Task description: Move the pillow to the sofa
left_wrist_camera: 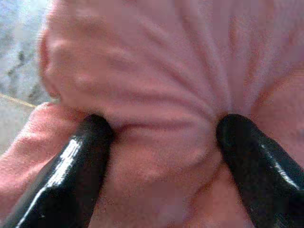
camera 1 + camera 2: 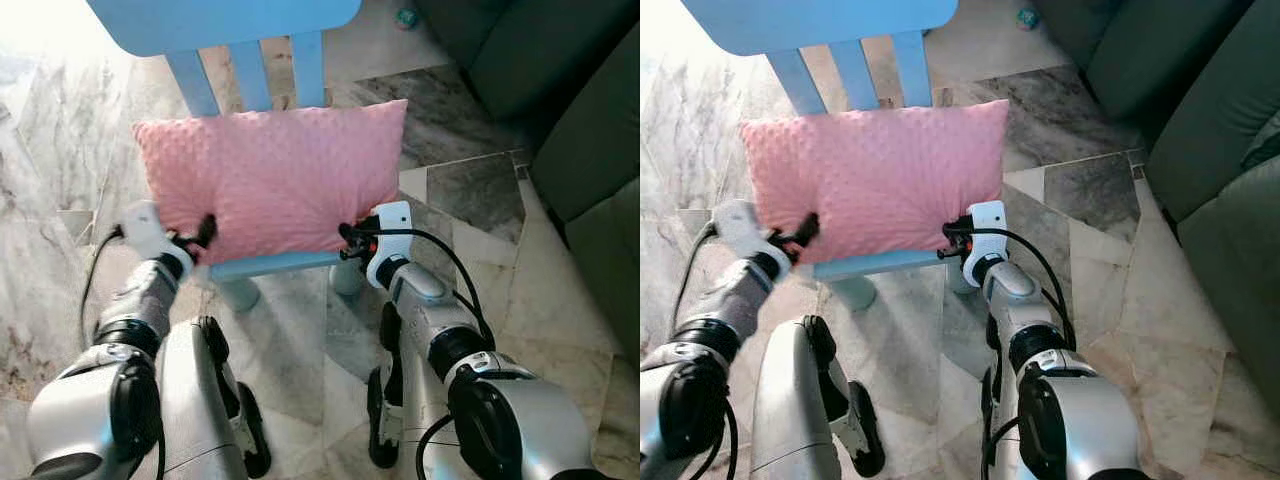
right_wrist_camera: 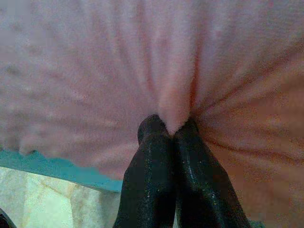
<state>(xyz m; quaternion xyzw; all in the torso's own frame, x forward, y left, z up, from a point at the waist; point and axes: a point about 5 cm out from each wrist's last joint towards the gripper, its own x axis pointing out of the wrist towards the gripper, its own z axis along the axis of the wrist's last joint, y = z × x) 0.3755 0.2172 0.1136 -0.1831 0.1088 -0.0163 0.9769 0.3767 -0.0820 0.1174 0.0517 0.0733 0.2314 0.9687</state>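
Both hands touch the pink pillow (image 2: 270, 180) on the blue chair (image 2: 270, 264): left hand (image 2: 203, 236) half-open against the fabric, right hand (image 2: 347, 240) clamped tight, the seat bearing its weight.

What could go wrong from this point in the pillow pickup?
1. The right claw pinches only a thin fold of the pink pillow, so the fabric may slip out during the lift.
2. The left claw only presses into the fabric with open fingers, so the uneven hold could let the pillow sag or twist.
3. The pillow leans against the blue chair slats and could drag it.
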